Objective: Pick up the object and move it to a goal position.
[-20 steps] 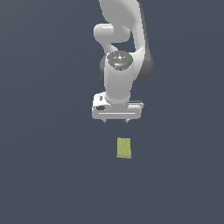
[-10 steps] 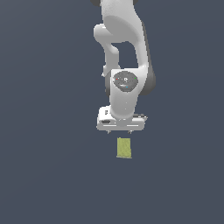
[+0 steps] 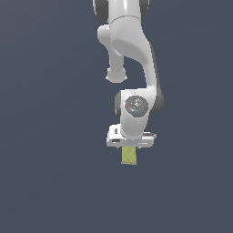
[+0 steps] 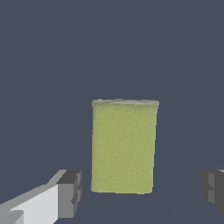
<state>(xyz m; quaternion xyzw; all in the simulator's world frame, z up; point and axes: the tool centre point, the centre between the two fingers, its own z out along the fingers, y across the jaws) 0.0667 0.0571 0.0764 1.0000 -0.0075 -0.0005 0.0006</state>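
The gripper (image 4: 142, 192) is spread wide, its fingers (image 4: 70, 194) either side of the yellow-green block (image 4: 124, 146), touching nothing.

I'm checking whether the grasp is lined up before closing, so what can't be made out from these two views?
- Exterior view: the gripper fingers, and the far end of the block, are hidden behind the white hand body.
- Wrist view: the right finger pad is cut off by the picture's edge.
- Either view: how high the fingers sit above the floor; the flat surface gives no cue.
- Goal position: no marker shows.
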